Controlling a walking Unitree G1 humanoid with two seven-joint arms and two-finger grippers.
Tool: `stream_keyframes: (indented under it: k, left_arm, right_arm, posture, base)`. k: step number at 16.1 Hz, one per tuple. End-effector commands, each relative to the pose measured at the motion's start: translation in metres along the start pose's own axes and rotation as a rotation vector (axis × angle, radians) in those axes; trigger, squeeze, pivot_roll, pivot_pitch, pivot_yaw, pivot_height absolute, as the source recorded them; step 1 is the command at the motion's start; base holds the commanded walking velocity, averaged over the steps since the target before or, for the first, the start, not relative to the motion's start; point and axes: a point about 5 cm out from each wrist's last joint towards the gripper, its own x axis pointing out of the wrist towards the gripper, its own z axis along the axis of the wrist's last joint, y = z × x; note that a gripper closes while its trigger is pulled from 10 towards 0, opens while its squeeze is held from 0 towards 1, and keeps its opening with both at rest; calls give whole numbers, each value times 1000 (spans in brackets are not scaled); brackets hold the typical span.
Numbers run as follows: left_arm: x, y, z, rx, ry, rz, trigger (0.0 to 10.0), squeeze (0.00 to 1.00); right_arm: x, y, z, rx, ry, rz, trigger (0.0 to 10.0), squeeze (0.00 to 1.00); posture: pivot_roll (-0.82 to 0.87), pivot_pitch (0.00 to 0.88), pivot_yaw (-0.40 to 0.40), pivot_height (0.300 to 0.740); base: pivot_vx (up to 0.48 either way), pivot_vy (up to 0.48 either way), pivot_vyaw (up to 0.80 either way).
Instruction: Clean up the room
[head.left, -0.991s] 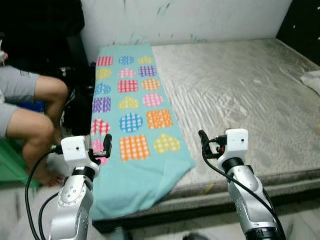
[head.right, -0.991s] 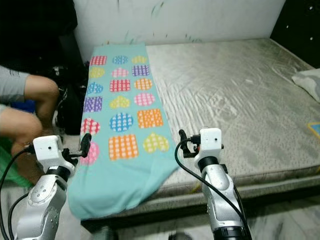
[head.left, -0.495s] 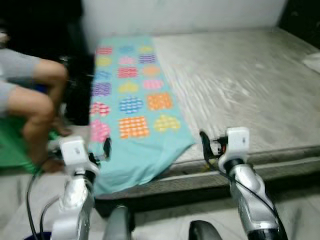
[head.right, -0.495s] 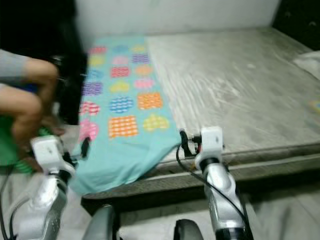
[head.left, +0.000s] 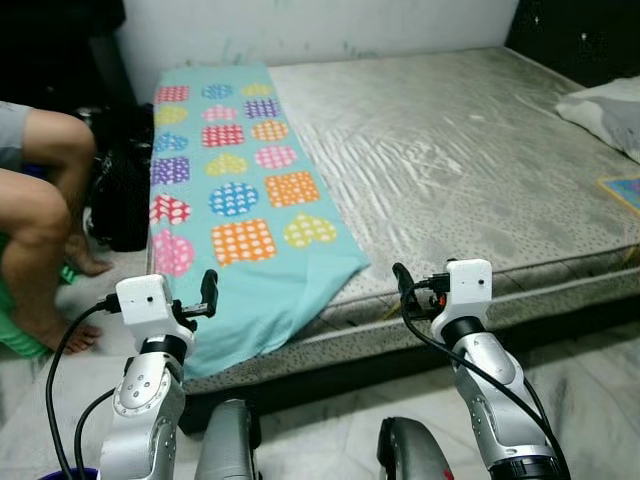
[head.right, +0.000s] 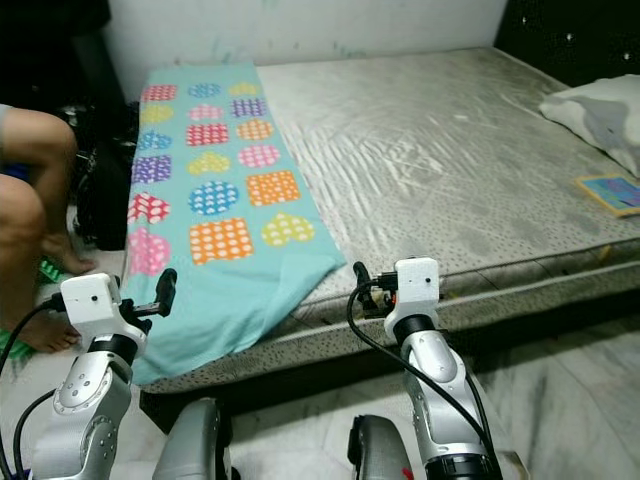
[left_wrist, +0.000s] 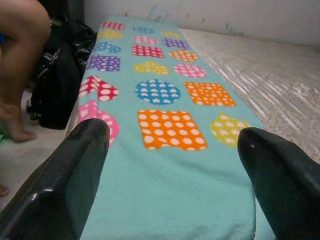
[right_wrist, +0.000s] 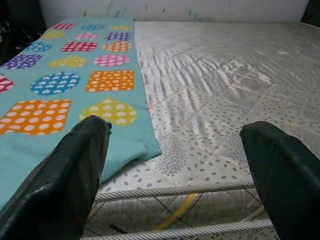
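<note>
Camera swings right and settles, bringing a white pillow (head.left: 605, 108) into view at the far side of the bare grey mattress (head.left: 450, 170). Both the left gripper (left_wrist: 170, 165) and right gripper (right_wrist: 175, 165) hang spread and empty just short of the mattress's near edge, so the teal fleece blanket with dotted patches (head.left: 235, 220), draped over the mattress's left side and near edge, looks like the next thing to tidy.

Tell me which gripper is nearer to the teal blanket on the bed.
Left. The left gripper hangs at the teal blanket's draped near edge, fingers spread. The right gripper is off past the blanket's corner, before the bare mattress.
</note>
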Motion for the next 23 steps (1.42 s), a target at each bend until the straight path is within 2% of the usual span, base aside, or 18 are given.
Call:
stream_keyframes:
  k: [1,3,8,11,15,20,23]
  left_arm:
    - [2,-1,4,5,-13,0,10000,0]
    - [2,-1,4,4,-12,-1,10000,0]
    - [2,-2,4,2,-7,-8,10000,0]
    - [3,-2,4,4,-5,-10,10000,0]
    - [4,-2,4,3,0,-14,10000,0]
    - [4,-4,4,-9,-10,-35,10000,0]
    - [4,-4,4,-11,-14,-39,10000,0]
  right_arm:
    - [2,1,2,4,-3,11,10000,0]
    - [2,1,2,8,-5,10,10000,0]
    - [2,2,2,13,-5,10,10000,0]
    - [3,4,4,-15,-13,33,10000,0]
    - [3,5,4,-15,-12,32,10000,0]
    - [4,4,3,-9,-7,26,10000,0]
    - [4,4,2,-11,-3,26,10000,0]
  posture:
    - [-88,65,18,580]
    - [-87,68,17,560]
    - [-89,75,19,560]
    - [-88,79,20,560]
    - [-88,82,20,560]
    - [-89,80,21,560]
    - [-87,71,22,560]
  base:
    - [0,0,0]
    - [0,0,0]
    - [0,0,0]
    - [0,0,0]
    - [0,0,708]
    - [0,0,0]
    - [289,0,0]
